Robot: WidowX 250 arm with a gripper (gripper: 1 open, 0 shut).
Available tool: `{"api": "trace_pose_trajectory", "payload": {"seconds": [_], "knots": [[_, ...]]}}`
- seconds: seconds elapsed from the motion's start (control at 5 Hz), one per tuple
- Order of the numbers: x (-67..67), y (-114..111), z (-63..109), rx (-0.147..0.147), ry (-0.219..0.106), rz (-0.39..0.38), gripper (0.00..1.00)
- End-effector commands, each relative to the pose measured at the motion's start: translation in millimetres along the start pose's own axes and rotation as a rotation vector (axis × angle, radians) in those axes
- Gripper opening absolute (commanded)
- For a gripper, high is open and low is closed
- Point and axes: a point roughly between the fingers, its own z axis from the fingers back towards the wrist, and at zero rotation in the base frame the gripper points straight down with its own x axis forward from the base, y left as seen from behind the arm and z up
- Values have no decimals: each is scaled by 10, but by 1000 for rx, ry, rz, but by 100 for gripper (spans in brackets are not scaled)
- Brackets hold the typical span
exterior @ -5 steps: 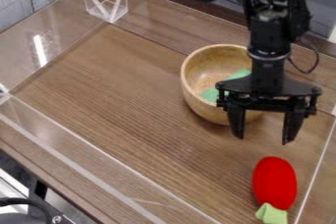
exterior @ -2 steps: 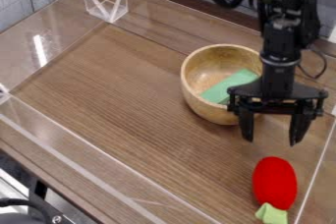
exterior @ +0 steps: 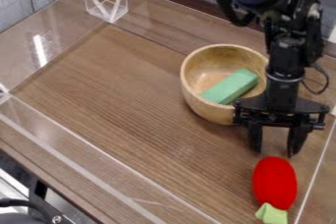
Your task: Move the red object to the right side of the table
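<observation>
The red object point(exterior: 274, 182) lies near the front right of the table point(exterior: 118, 100), a rounded red toy fruit with its light-green stem point(exterior: 269, 213) pointing toward the front edge. My gripper point(exterior: 280, 149) hangs just behind and above it, pointing down. Its two dark fingers point(exterior: 258, 141) stand a little apart, with nothing between them and no contact with the fruit.
A wooden bowl point(exterior: 207, 71) holding a green rectangular block point(exterior: 230, 88) sits just behind and left of the gripper. Clear acrylic walls point(exterior: 46, 46) edge the tabletop, and a small clear stand point(exterior: 105, 4) sits at the back left corner.
The arm has shifted right and toward the front, closer to the red fruit. Its fingers have drawn noticeably closer together. The fruit and the bowl have not moved.
</observation>
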Motion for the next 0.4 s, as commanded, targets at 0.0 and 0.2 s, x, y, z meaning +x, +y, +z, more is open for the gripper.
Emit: {"api": "trace_pose_trajectory", "payload": {"seconds": [0.0,0.2], "knots": [[113,-94,136,-29,-45,-62,0],[40,-209,278,-51,-56,-46,0]]}}
